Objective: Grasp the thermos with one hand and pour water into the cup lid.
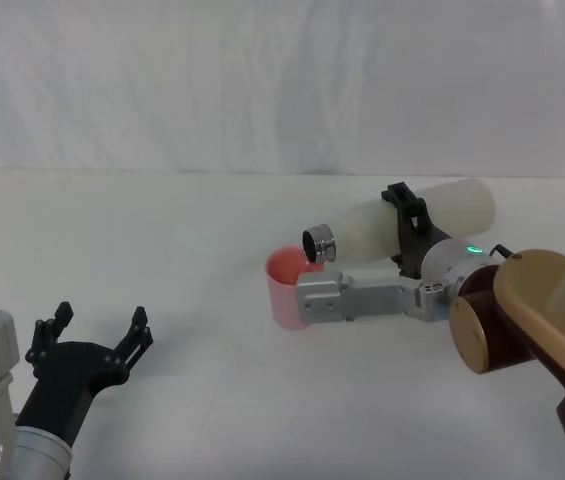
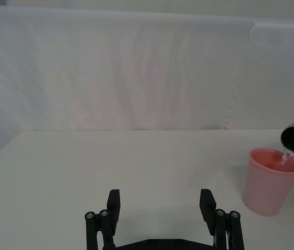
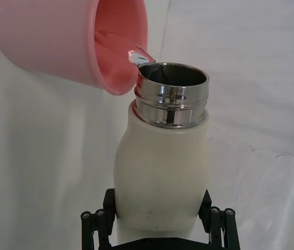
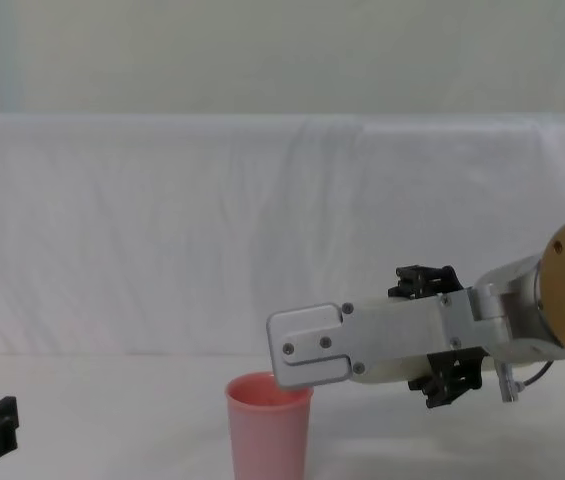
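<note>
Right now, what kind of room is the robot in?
Probably a test bench for robots, not a kitchen. A plain white sheet covers the table and wall behind. The right gripper tips the thermos over the cup lid; the left gripper waits open.

White table (image 1: pixel 162 250) with pink cup lid (image 1: pixel 284 285) upright on it

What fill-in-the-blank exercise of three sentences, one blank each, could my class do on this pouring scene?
1. The right gripper holds the ____ tilted, neck towards the cup.
2. Water runs from the steel neck into the cup, whose colour is ____.
3. The left gripper, away from the cup, has its fingers ____.

Missing words: thermos; pink; open
</note>
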Motion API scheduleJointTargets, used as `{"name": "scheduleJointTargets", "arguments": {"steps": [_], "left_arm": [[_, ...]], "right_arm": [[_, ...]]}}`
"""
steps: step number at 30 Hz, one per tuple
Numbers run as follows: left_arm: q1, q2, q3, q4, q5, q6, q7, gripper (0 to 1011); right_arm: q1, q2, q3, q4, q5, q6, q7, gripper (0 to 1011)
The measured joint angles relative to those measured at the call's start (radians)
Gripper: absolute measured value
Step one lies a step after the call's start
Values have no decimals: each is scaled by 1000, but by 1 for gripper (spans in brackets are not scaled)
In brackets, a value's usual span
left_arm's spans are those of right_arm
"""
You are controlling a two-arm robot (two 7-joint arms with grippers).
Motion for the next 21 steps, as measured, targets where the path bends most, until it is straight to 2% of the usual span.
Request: {"name": "scheduleJointTargets", "arguments": {"steps": [21], "left_arm": [[0, 0, 0, 0, 0, 0, 0, 1001]], "right_arm": [[-5, 1, 6, -10, -5, 3, 6, 959]]}}
